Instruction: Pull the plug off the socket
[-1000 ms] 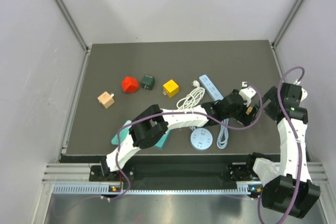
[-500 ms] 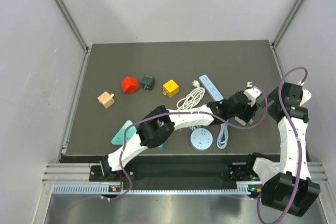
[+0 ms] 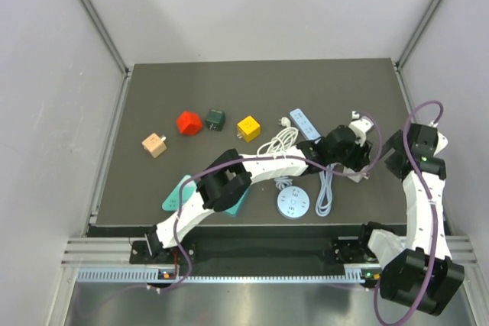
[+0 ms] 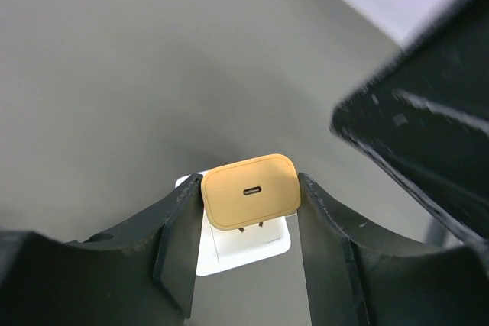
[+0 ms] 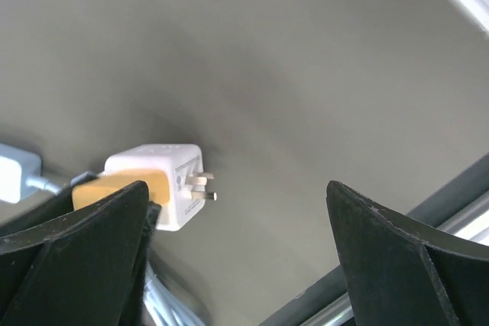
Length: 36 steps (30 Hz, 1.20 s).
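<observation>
Now, orange plug [image 4: 250,191] on white socket [image 4: 233,253], left end effector [image 4: 249,196] clamping plug, right end effector [image 5: 237,211] apart

I record a dark grey table [image 3: 229,85], read from the overhead camera with twelve o'clock at the far edge. Lying on it:

- a peach cube [image 3: 154,144] at nine o'clock;
- a red cube [image 3: 189,122], a dark green cube [image 3: 215,119] and a yellow cube [image 3: 247,127], in a row from ten towards the centre;
- a coiled white cable [image 3: 279,143] near the centre, with a pale blue power strip [image 3: 306,124] just at its two o'clock;
- a round blue disc [image 3: 293,204] and a pale blue cable [image 3: 325,196] at five;
- a teal flat piece [image 3: 177,192] at seven, partly hidden.
</observation>
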Tool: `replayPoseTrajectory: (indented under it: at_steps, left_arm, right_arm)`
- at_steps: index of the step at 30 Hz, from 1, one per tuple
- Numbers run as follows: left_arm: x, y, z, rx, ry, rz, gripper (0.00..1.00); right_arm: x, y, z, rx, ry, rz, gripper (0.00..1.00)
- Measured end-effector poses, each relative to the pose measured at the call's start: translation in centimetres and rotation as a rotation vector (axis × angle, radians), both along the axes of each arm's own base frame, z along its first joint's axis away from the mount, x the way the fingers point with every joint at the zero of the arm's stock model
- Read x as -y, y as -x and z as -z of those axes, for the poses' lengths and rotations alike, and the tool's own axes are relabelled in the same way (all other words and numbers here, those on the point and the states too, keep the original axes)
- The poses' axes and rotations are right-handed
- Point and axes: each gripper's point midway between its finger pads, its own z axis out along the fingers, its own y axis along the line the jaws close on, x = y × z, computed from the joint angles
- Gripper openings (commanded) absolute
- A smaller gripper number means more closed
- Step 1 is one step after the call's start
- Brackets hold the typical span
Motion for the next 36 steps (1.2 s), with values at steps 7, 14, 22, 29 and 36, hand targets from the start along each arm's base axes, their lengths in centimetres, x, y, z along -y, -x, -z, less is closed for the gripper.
replayPoseTrajectory:
  at_steps: [7,14,22,29,36]
  left_arm:
    - [-1.5,-2.3,-0.4,-0.186,0.084,0.006,0.00]
    - [-3.7,-5.0,-1.0,-0.414,0.167,-0.030,0.00]
    - [-5.5,-7.6,-2.4,-0.582,0.264,-0.062,0.00]
    - [-4.5,-6.1,-4.0,-0.672,0.341,-0.017,0.00]
    - [-4.0,-5.4,-4.5,-0.701,0.373,0.001,0.00]
  right_arm:
    - [-2.1,-0.7,0.3,0.035,-0.085,-0.101,0.98]
    - [-4.6,-0.8,-0.4,0.117,-0.145,-0.218,0.91]
    - [-7.6,-1.1,0.9,0.168,-0.265,-0.343,1.00]
    - [-9.2,-1.6,2.2,0.183,-0.357,-0.382,0.99]
    - [-9.7,-2.4,2.6,0.231,-0.400,-0.374,1.00]
